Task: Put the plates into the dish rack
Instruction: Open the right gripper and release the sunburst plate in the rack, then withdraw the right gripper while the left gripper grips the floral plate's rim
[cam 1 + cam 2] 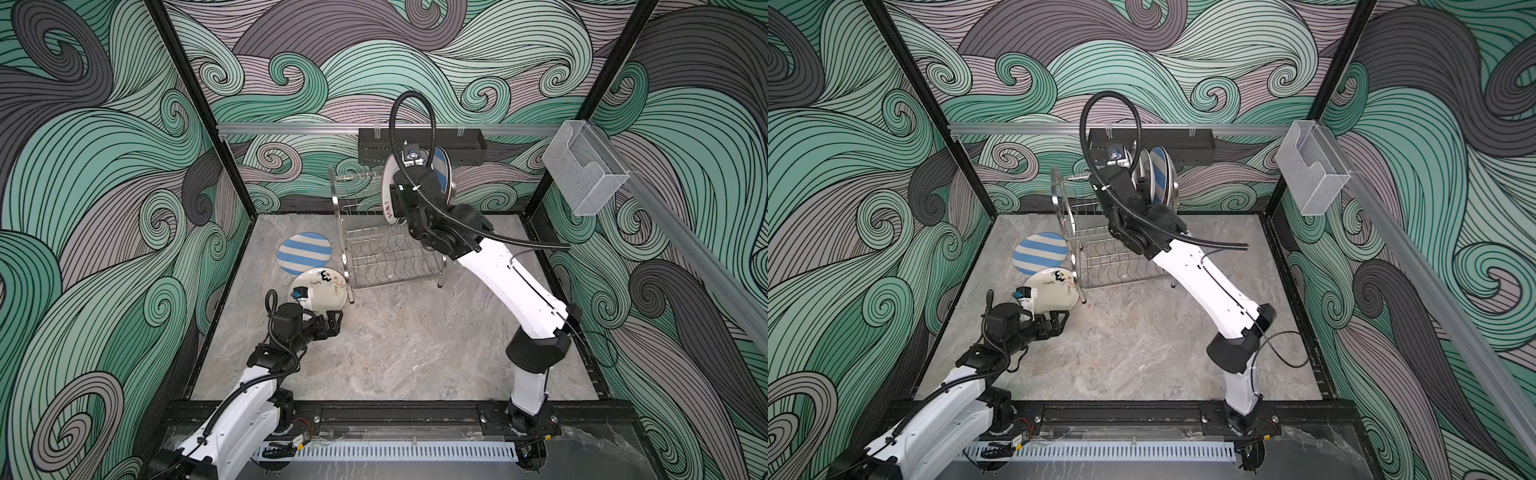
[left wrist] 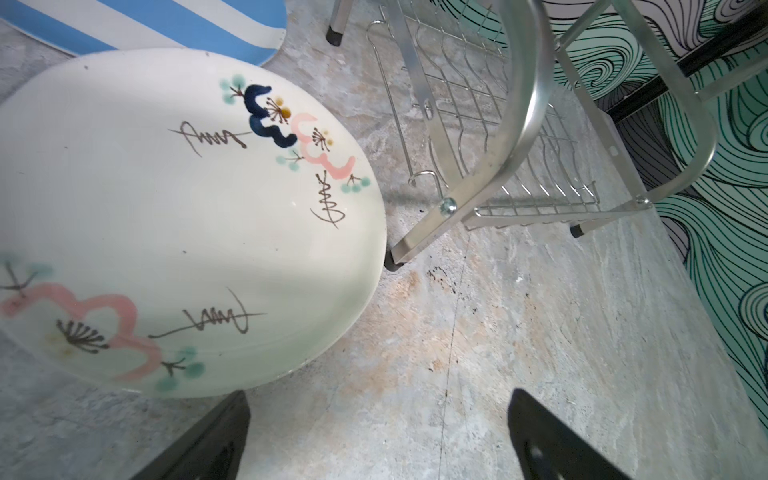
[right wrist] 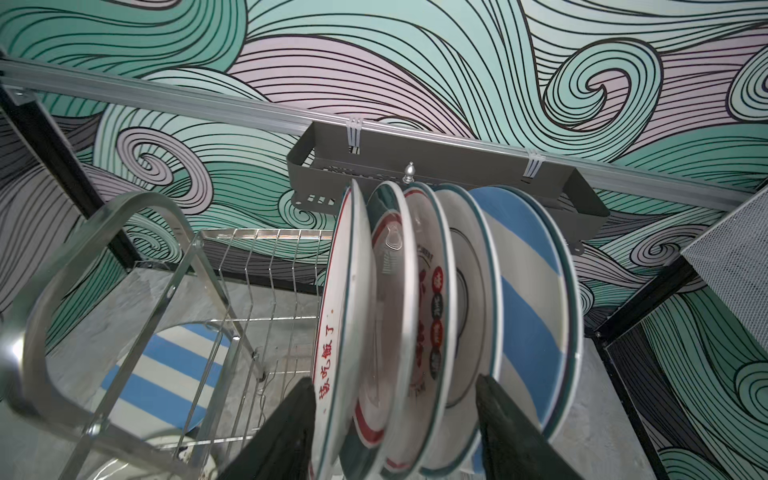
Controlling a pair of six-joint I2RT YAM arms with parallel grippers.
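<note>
**A:** How many plates [image 3: 436,291] are in the rack [image 1: 376,253]?

**B:** I count six, standing on edge and packed close on the top shelf, and the next-to-last one's blue-striped. Two more lie flat on the desk [image 1: 415,340] beside the rack: a striped plate [image 1: 304,253] and a flowered plate [image 1: 322,293] overlapping it.

**A:** Hands?

**B:** Right hand [image 3: 395,379] is spread, fingers either side of the racked bunch, gripping nothing. Left hand [image 2: 378,395] is spread too, empty, just by the flowered plate's rim.
</note>
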